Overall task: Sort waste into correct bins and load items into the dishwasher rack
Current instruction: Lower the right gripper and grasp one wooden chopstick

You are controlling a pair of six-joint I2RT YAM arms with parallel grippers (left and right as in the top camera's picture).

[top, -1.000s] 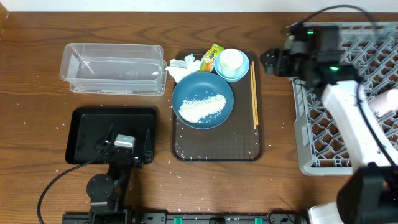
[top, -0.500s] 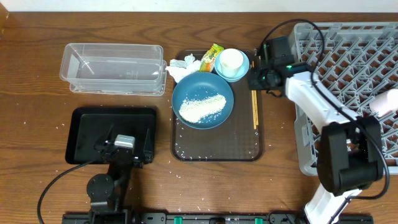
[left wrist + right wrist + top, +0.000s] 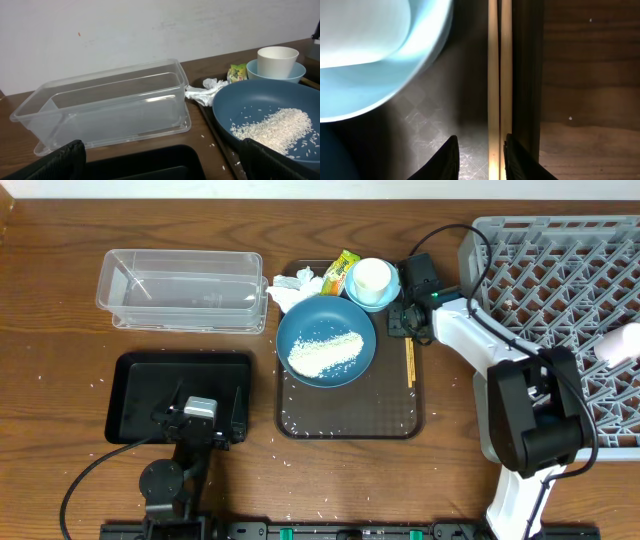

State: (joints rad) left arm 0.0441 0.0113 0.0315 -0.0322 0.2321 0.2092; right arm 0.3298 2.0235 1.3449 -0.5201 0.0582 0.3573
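Note:
My right gripper [image 3: 405, 320] [image 3: 481, 157] is open and low over the brown tray, its fingers on either side of the wooden chopsticks [image 3: 408, 360] [image 3: 499, 75], next to the light blue bowl [image 3: 388, 295] [image 3: 380, 75]. A white cup [image 3: 370, 277] [image 3: 277, 60] stands in that bowl. The dark blue plate [image 3: 300, 325] [image 3: 250, 100] holds rice [image 3: 325, 352]. A tissue [image 3: 290, 290] and a yellow-green wrapper [image 3: 343, 270] lie behind it. My left gripper [image 3: 200, 415] [image 3: 160, 165] is open and empty over the black tray [image 3: 135, 395]. The clear tub [image 3: 185, 290] is empty.
The brown serving tray [image 3: 350, 415] bears the dishes. The grey rack [image 3: 560, 300] fills the right side, with a pale pink cup [image 3: 622, 340] at its right edge. Loose rice grains lie on the tray and the table round it.
My right arm has swung left from over the rack to the brown tray and come down over the chopsticks. The left arm has not moved.

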